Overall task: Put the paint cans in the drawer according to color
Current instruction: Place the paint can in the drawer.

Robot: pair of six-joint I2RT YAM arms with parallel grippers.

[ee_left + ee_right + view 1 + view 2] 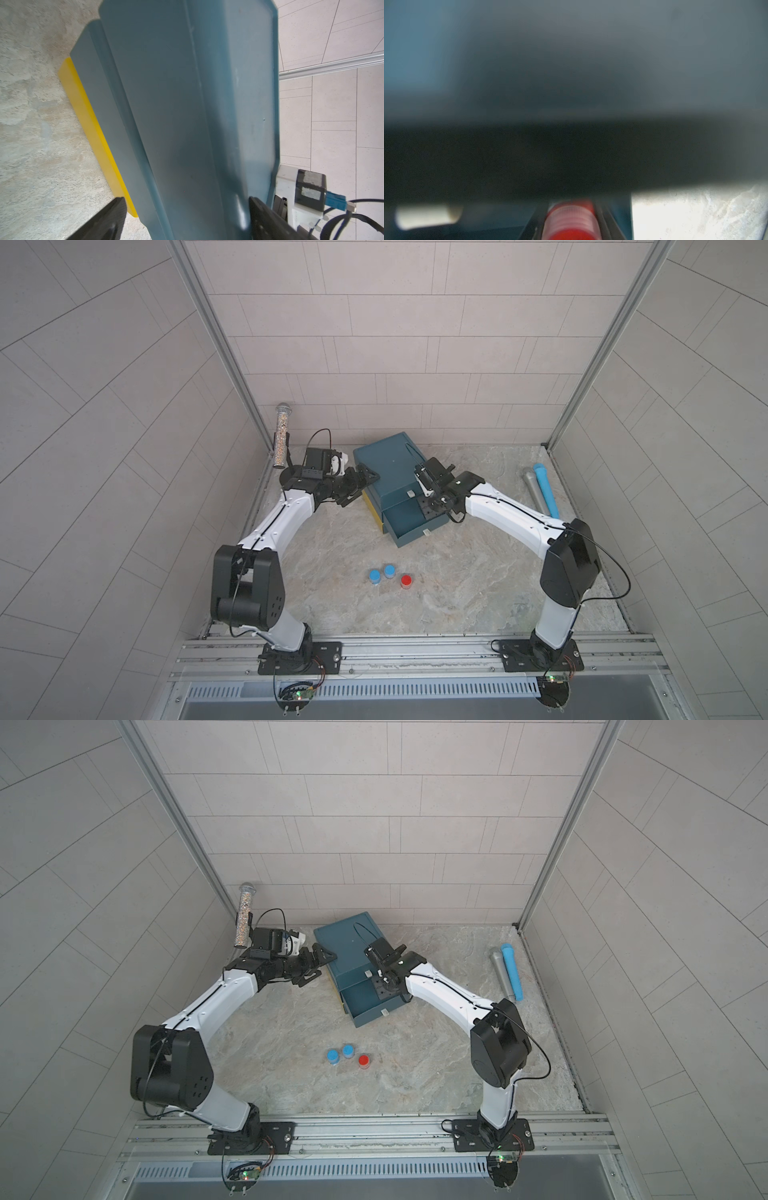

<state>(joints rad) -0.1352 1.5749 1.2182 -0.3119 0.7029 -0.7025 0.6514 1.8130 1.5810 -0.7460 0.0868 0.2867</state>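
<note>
**Inspector:** At the drawer unit (pixel 388 466), what do you read?

**Operator:** I see my right tool (pixel 571 224) clenched on a red paint can (pixel 571 220), held over the pulled-out teal drawer (pixel 411 520); the wrist view is blurred. My left tool (pixel 353 489) has its fingers spread apart around the cabinet's side, above a yellow drawer (pixel 91 128).

**Inspector:** Remaining cans?

**Operator:** Two blue cans (pixel 382 574) sit touching on the surface (pixel 478 572), with another red can (pixel 406 581) just beside them, well apart from the drawer.
</note>
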